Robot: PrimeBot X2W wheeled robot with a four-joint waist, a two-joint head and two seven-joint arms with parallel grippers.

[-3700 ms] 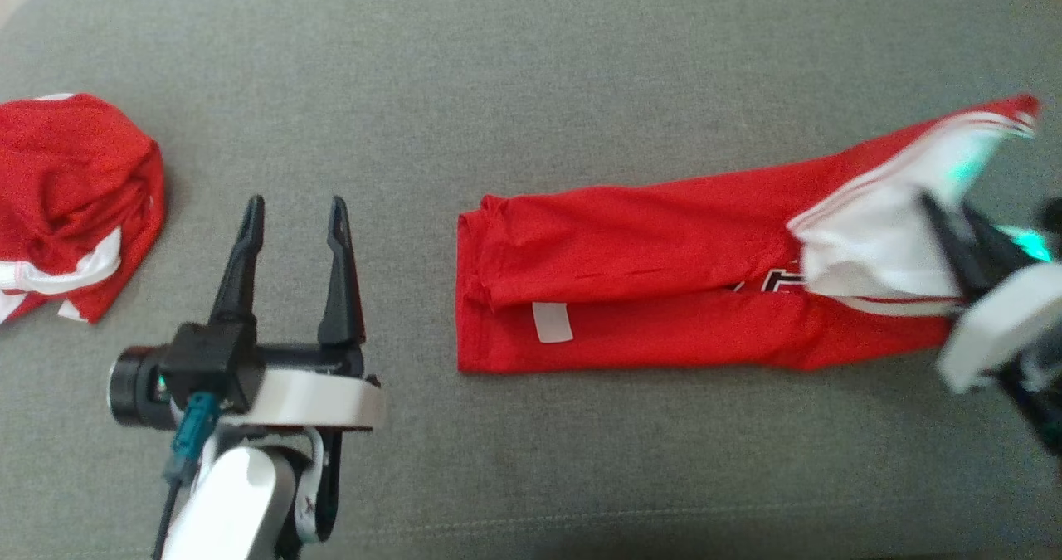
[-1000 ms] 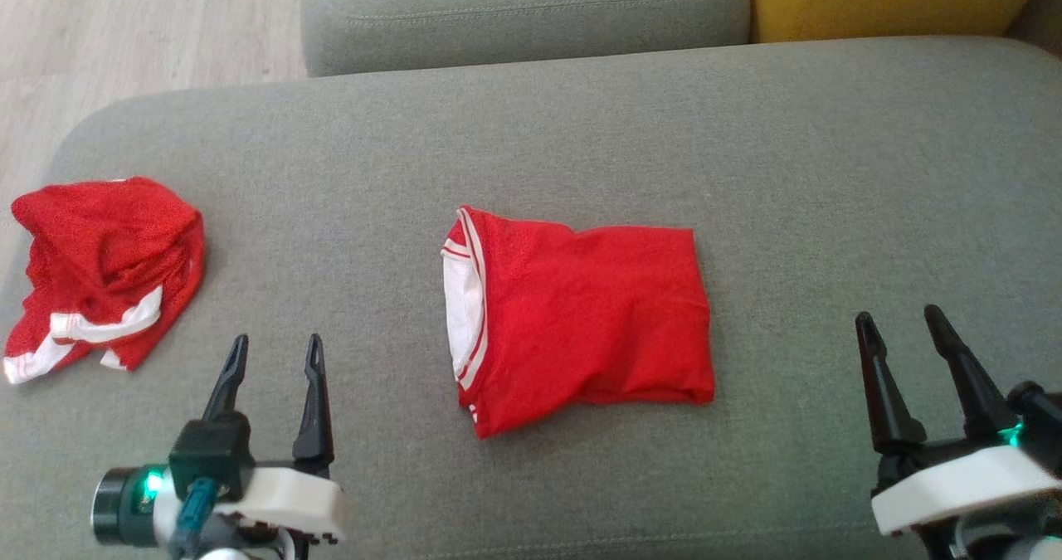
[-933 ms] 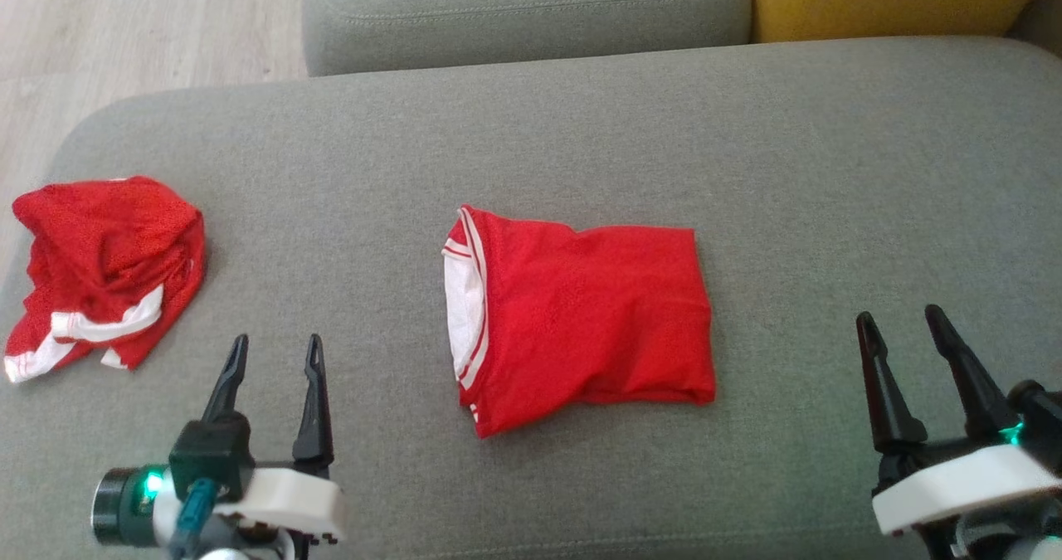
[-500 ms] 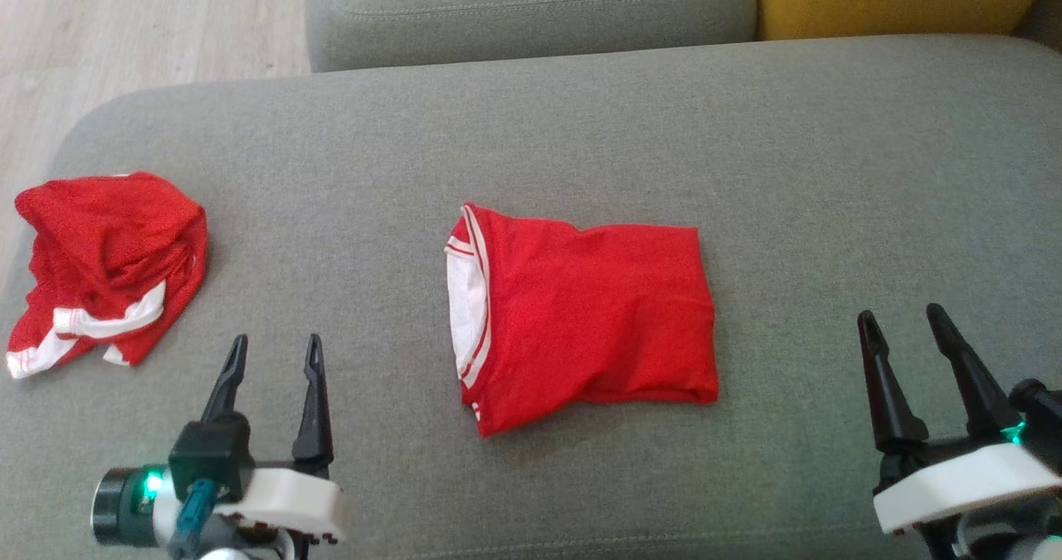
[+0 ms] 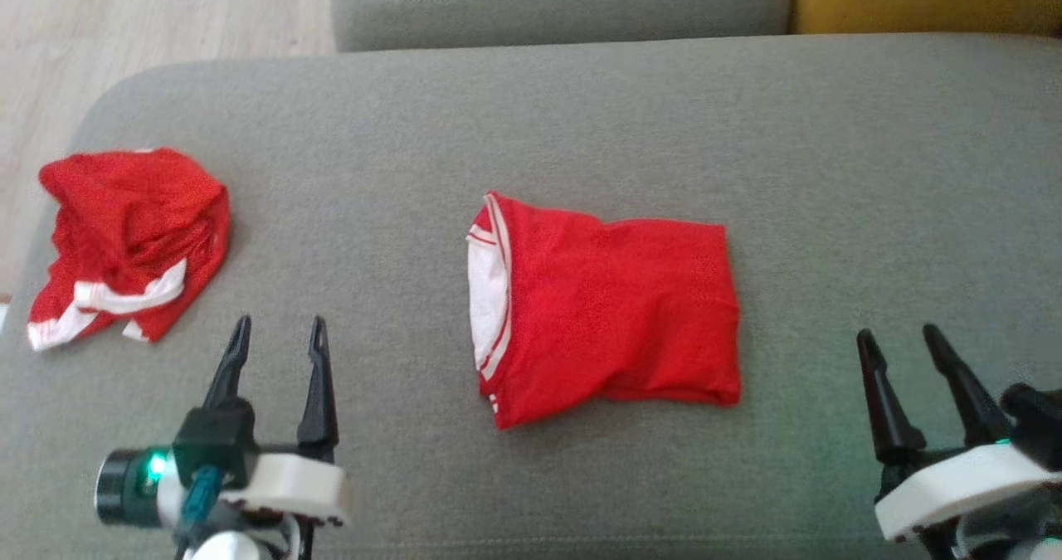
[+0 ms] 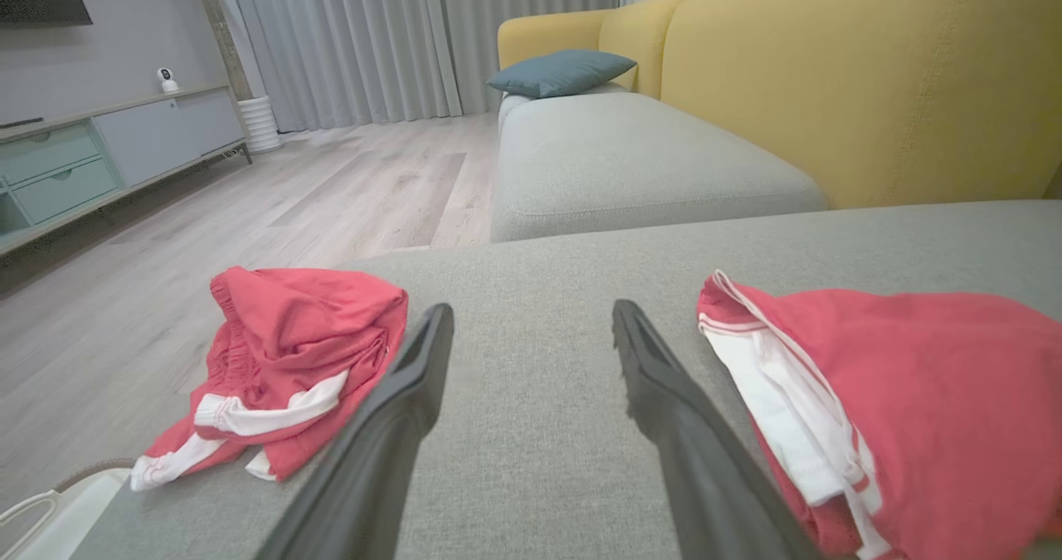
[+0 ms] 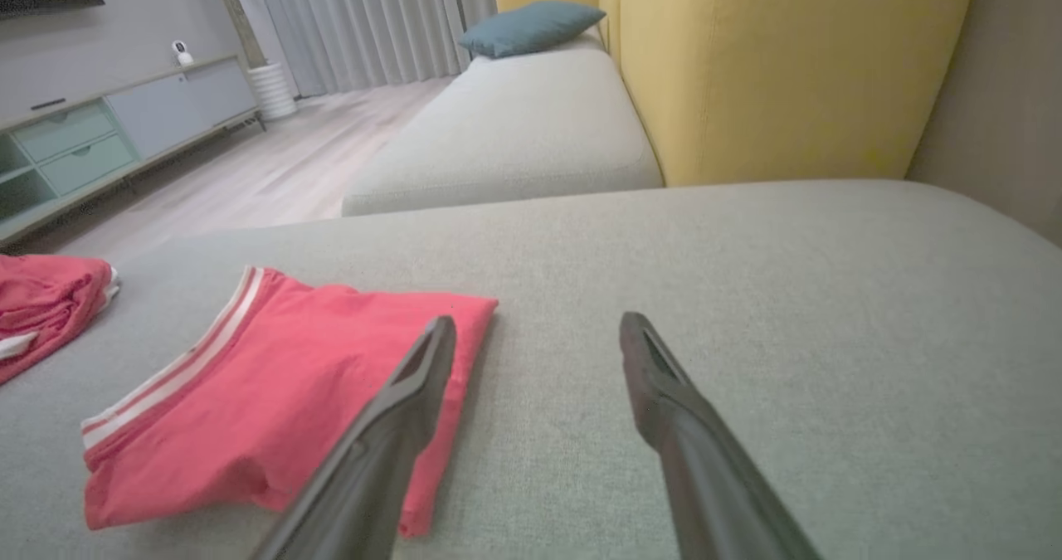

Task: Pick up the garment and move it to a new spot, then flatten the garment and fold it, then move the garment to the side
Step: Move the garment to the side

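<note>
My left fingers point(image 5: 318, 386) and right fingers point(image 5: 884, 398) are spread and empty over the sofa point(image 5: 498, 129). The folded garment point(image 5: 614, 319) lies between them, slightly ahead. A crumpled cloth point(image 5: 133, 236) sits beyond my left fingers.

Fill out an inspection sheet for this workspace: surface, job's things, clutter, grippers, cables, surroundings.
Surface: grey sofa cushion, flat and even.
Job's things: folded red garment lying mid-cushion, white-striped edge toward the robot's left, nothing touching it.
Clutter: crumpled red garment near the cushion's left end.
Grippers: left gripper and right gripper, jaws open and holding nothing, one on each side of the folded garment and apart from it.
Cables: teal-plugged cable at the left wrist.
Surroundings: yellow sofa back, blue pillow, wood floor, curtains, low cabinet.
</note>
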